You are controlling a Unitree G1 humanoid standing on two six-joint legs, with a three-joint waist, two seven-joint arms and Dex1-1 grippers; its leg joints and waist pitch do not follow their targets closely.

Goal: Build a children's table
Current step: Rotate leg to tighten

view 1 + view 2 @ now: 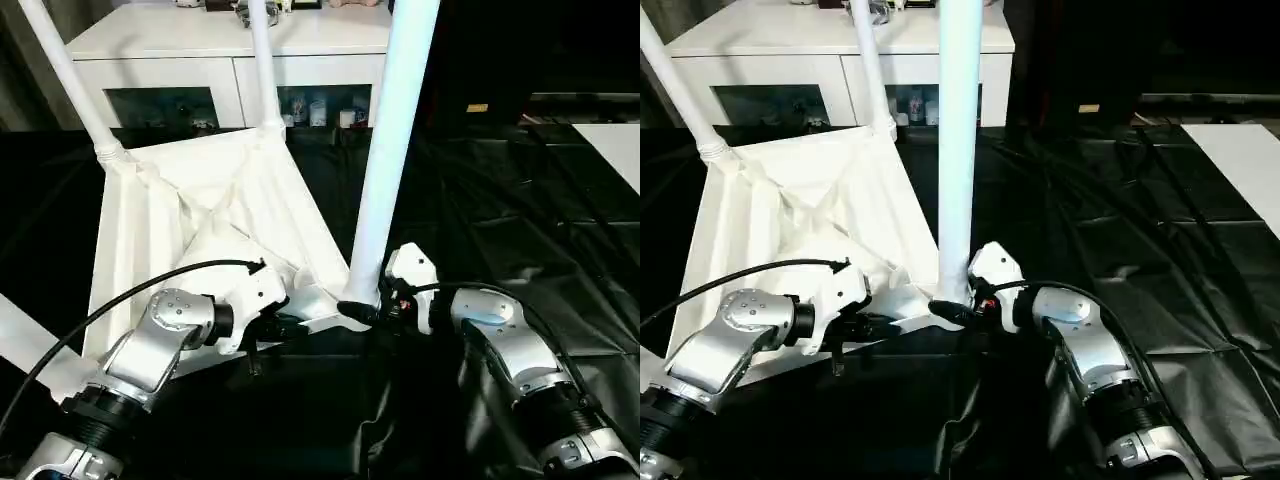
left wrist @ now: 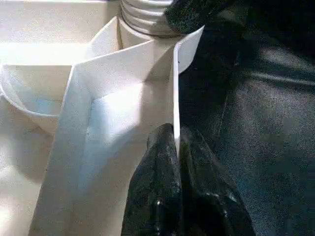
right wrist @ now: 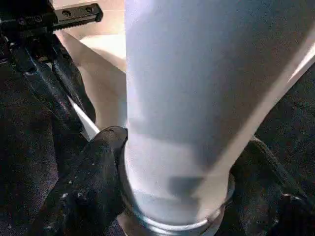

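Fingers of the right gripper [image 3: 172, 196] stand apart on either side of the nearest table leg [image 1: 395, 140], one black pad [image 3: 93, 187] against the ribbed collar at its foot and the other on the far side; I cannot tell how firmly they press it. That leg rises from the tabletop's near corner socket, just below the frame's centre, up and out through the top edge.

The left gripper [image 2: 178, 162] is pinched closed on the thin side wall of the tabletop [image 1: 230, 200], one finger [image 2: 152, 191] on each face of the wall, just beside that same corner. In the head views the two grippers sit close together low in the frame, the left one reaching in from the lower left, the right from the lower right.

The tabletop lies underside up, tilted, filling the left half of the picture, its X ribs showing. Two more legs stand in its far sockets: one [image 1: 70, 75] leaning toward the upper left corner, one [image 1: 262, 60] going straight up at top centre.

Black sheeting [image 1: 520, 240] covers the floor across the right side. A white cabinet [image 1: 200, 60] with glass doors stands along the top of the frame.
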